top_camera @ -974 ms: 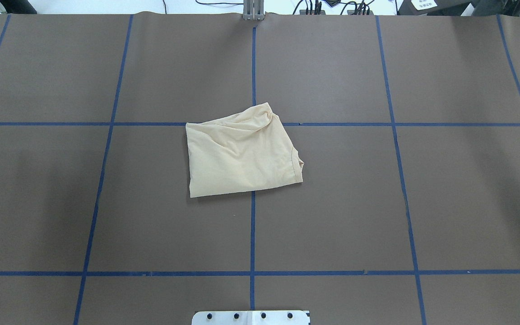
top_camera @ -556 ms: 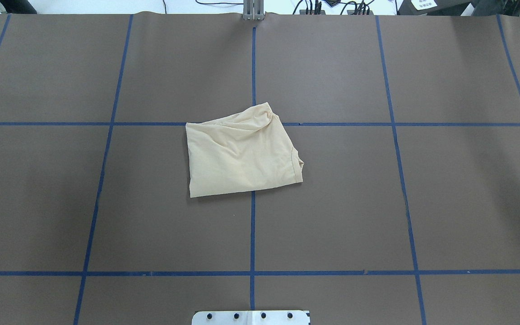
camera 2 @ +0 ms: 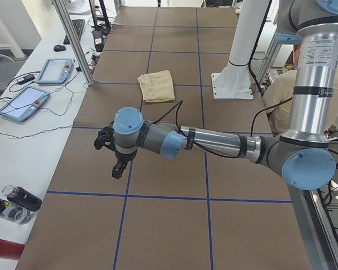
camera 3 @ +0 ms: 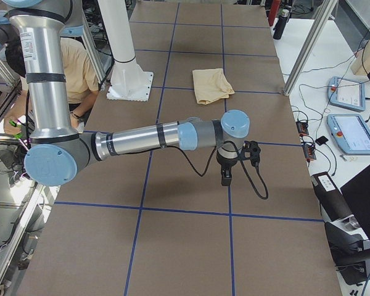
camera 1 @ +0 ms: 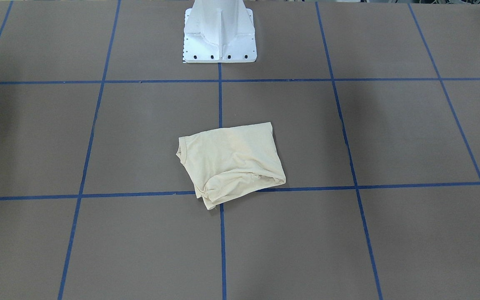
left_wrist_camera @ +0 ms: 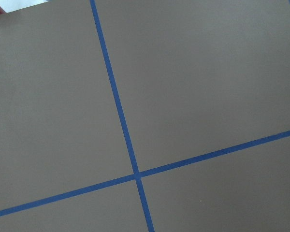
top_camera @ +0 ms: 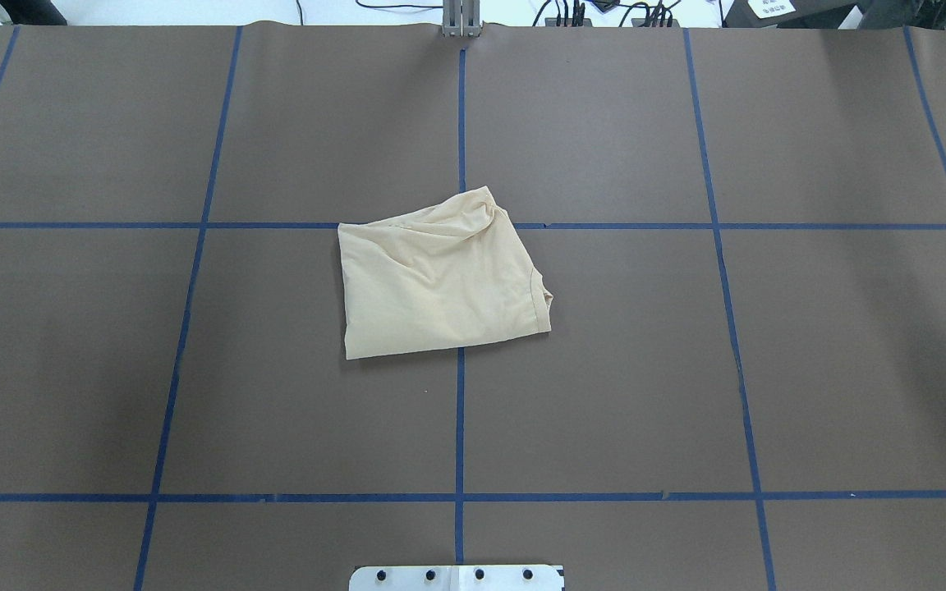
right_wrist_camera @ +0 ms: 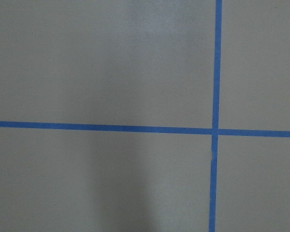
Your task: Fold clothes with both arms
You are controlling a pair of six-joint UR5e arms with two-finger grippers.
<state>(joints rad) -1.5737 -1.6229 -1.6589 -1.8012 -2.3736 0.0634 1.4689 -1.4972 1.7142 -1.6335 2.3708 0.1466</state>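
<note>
Overhead exterior view has the cream-yellow shirt (top_camera: pixel 440 275) lying folded into a rough, rumpled rectangle near the middle of the brown table (top_camera: pixel 194 394). It covers the crossing of two blue tape lines (top_camera: pixel 459 427), with most of the cloth on the robot's left of the centre line. Its ribbed collar (top_camera: pixel 540 297) peeks out at the edge on the robot's right. From the front-facing view the white pedestal base (camera 1: pixel 219 33) stands well apart from the shirt. Both arms reach out high over the table's ends, far from the cloth: the left gripper (camera 2: pixel 118 167) and the right gripper (camera 3: pixel 226 176) each point down above bare table. From these side views I cannot tell whether either pair of jaws is apart or together.
</note>
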